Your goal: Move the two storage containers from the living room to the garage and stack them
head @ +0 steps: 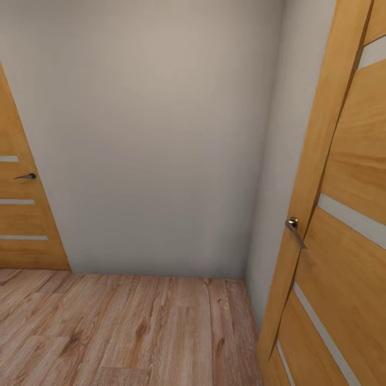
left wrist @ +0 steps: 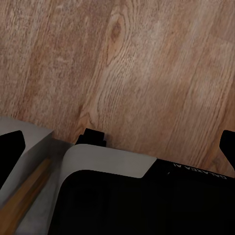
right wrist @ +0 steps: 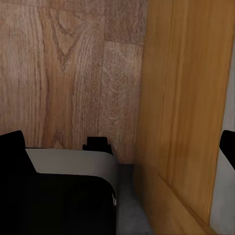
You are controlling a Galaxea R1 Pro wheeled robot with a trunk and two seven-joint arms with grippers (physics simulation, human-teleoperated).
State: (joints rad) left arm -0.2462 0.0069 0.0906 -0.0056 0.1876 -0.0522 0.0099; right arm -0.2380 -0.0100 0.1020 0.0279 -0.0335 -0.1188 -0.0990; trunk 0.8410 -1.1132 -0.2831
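The two storage containers are out of view, and so is the garage. I face a corner of pale wall point(head: 161, 134) over light wood plank flooring point(head: 123, 327). My left gripper point(left wrist: 117, 147) hangs open above the planks, its dark fingertips point(left wrist: 10, 149) far apart with nothing between them. My right gripper point(right wrist: 120, 147) is open too and holds nothing. Its fingertips point(right wrist: 12, 147) are spread wide, close beside a wooden door panel point(right wrist: 191, 98).
A wooden door point(head: 348, 214) with a metal handle point(head: 294, 228) stands close at the right. Another wooden door point(head: 21, 214) with a lever handle point(head: 27, 176) is at the far left. My black and grey base point(left wrist: 147, 196) shows under both grippers.
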